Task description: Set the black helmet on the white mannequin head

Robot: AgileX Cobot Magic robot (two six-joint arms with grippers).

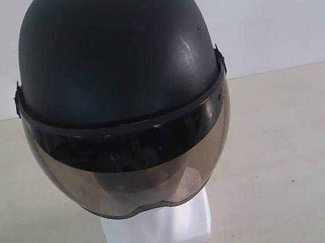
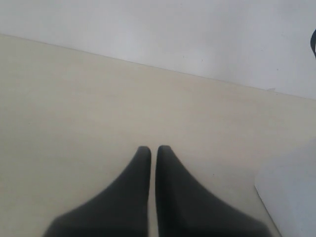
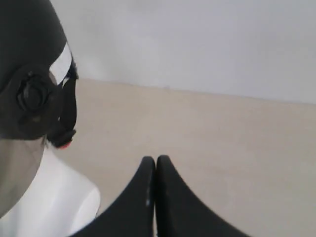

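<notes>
The black helmet (image 1: 114,48) sits on the white mannequin head, its smoky visor (image 1: 135,163) down over the face. Only the head's squarish white base (image 1: 159,231) shows below the visor. The right wrist view catches the helmet's side (image 3: 27,74) with its round visor pivot, a black strap and the white neck and shoulder (image 3: 54,202). My right gripper (image 3: 156,160) is shut and empty, a little way off beside the neck. My left gripper (image 2: 153,149) is shut with nothing in it over bare table, with a corner of the white base (image 2: 291,192) off to one side. Neither gripper shows in the exterior view.
A pale beige tabletop (image 1: 292,149) runs back to a white wall (image 1: 269,10). The mannequin stands near the front middle of the exterior view.
</notes>
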